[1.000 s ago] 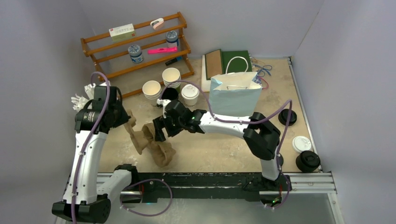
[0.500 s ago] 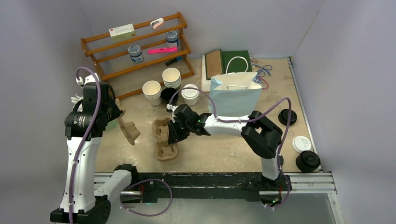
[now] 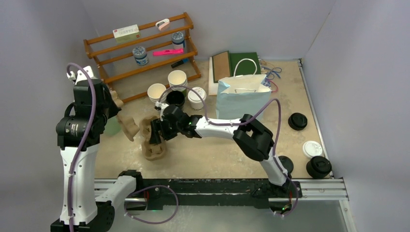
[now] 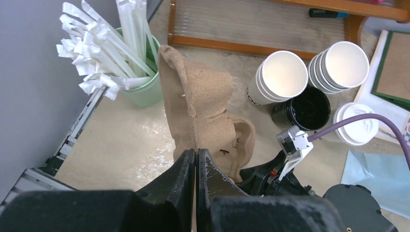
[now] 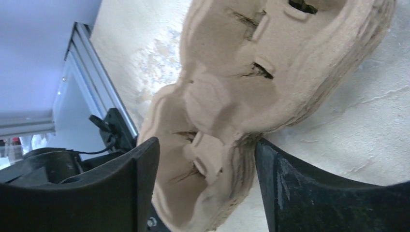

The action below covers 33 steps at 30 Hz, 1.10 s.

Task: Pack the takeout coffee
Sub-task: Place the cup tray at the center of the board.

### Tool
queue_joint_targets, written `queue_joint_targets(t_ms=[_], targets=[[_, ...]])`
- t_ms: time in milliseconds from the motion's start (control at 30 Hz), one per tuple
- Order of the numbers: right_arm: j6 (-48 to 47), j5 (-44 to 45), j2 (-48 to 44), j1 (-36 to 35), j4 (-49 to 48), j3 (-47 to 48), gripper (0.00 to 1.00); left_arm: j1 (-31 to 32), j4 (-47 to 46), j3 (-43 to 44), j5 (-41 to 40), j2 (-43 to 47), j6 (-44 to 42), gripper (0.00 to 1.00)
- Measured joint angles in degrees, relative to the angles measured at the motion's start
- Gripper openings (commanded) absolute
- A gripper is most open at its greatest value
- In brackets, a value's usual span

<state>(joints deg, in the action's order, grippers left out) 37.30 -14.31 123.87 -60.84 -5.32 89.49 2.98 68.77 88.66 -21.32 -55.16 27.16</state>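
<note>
- Left tool (image 4: 196,155) is clenched on the thin edge of a single carrier (image 4: 200,101), held up off the desk (image 3: 212,154), far left of the paper bag (image 3: 243,99). Looks like it's being separated from the rest.
- Right tool (image 5: 203,145) has its jaws spread either side of the carrier stack (image 5: 251,63), which lies on the desk left of the bag. Probably pinning it down; can't tell whether it's actually clamped.
- Carrier sockets in view are all empty.
- White-lidded cup (image 3: 197,98) stands just left of the bag, not packed.
- Black-lidded cup (image 3: 319,166) is well off the bag's near-right side, also not packed.
- Bag is upright with its mouth open; contents can't be seen.
- Open black cup (image 4: 304,106) and lidless cream stacks (image 4: 283,77) sit left of the bag, past the white-lidded cup, with nothing visible inside.
- Green cup (image 4: 140,92), far left of the bag, holds wrapped straws.
</note>
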Motion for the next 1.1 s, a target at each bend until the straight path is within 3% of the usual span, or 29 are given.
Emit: queue_joint_targets(t_ms=[200,333,533,700,867,967,1100], targets=[[0.17,2.21,-8.22,-0.28,0.85,-5.44,0.96,0.0,1.01,0.07,5.4,-0.98,-0.81,0.0],[-0.85,5.99,-22.03,-0.17,3.43,-14.43,0.97,-0.02,1.36,-1.97,10.97,-1.73,-0.57,0.0],[-2.67,13.77,-43.43,-0.11,6.86,-24.68,0.96,-0.02,0.5,-13.33,21.64,1.16,3.19,0.0],[-2.91,20.06,-52.63,-0.11,12.26,-29.81,0.96,2.1,-0.85,-17.99,26.51,2.25,6.36,0.0],[-2.29,24.76,-57.42,-0.11,18.53,-33.68,0.96,18.12,-4.0,-17.99,23.54,-1.77,11.56,0.0],[-1.6,27.63,-59.82,-0.11,21.88,-34.29,0.95,32.28,-5.29,-15.65,17.88,-8.22,15.61,0.0],[0.07,33.31,-63.69,-0.11,26.25,-34.29,0.94,44.87,-7.3,-12.79,10.34,-16.44,18.34,0.01]])
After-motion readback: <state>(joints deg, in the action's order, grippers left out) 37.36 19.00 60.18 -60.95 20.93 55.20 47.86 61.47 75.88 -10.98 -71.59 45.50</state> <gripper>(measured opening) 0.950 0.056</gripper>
